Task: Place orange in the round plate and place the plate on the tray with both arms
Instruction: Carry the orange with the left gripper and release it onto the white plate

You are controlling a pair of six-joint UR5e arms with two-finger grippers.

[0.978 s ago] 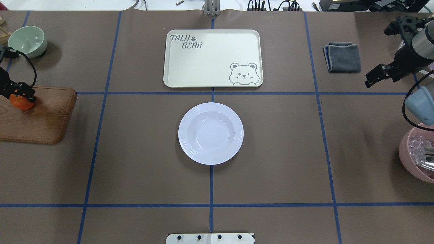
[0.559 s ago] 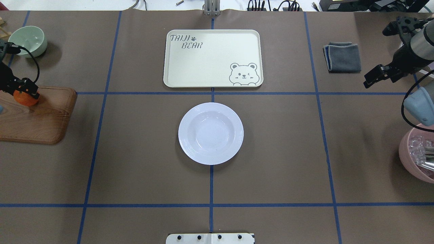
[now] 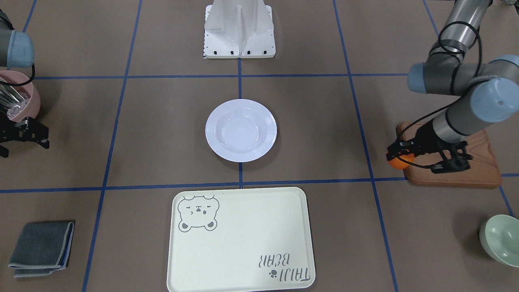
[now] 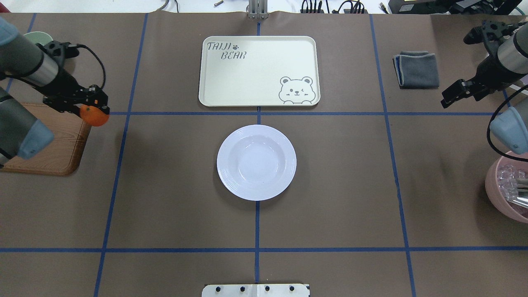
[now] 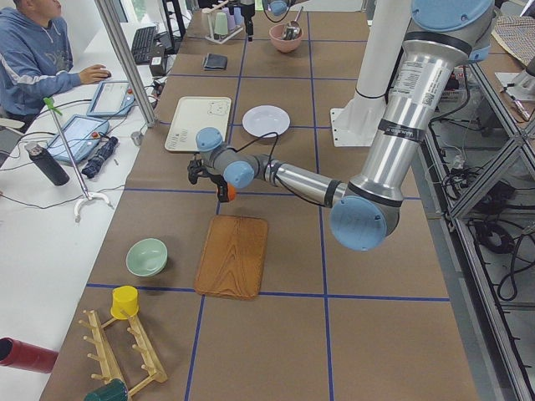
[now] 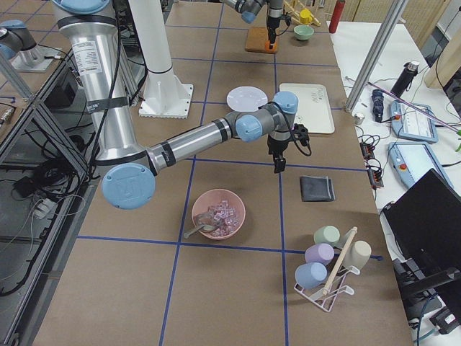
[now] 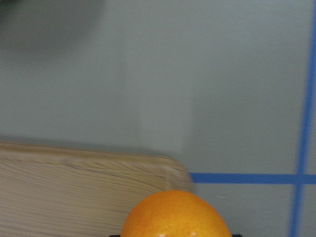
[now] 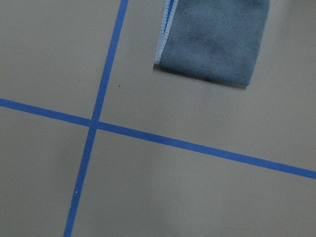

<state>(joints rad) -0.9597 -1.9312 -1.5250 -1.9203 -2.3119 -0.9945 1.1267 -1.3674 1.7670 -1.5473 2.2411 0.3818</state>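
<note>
My left gripper point(image 4: 95, 112) is shut on the small bright orange point(image 4: 95, 116), held in the air just past the right edge of the wooden board. The orange point(image 7: 175, 215) fills the bottom of the left wrist view, and the front-facing view shows this orange point(image 3: 399, 162) left of the board. The white round plate point(image 4: 256, 162) sits empty at the table's middle, well to the right of the orange. The cream bear tray point(image 4: 259, 71) lies empty just beyond the plate. My right gripper point(image 4: 447, 99) hovers open and empty at the far right, near the grey cloth.
The brown wooden board point(image 4: 49, 144) lies at the left edge, with a pale-green bowl point(image 3: 500, 239) behind it. A folded grey cloth point(image 4: 416, 69) is at the back right. A pink bowl point(image 4: 507, 185) with clear pieces stands at the right edge.
My left arm has carried the orange off the wooden board, up and to the right toward the table's middle. The right gripper has drifted only slightly.
</note>
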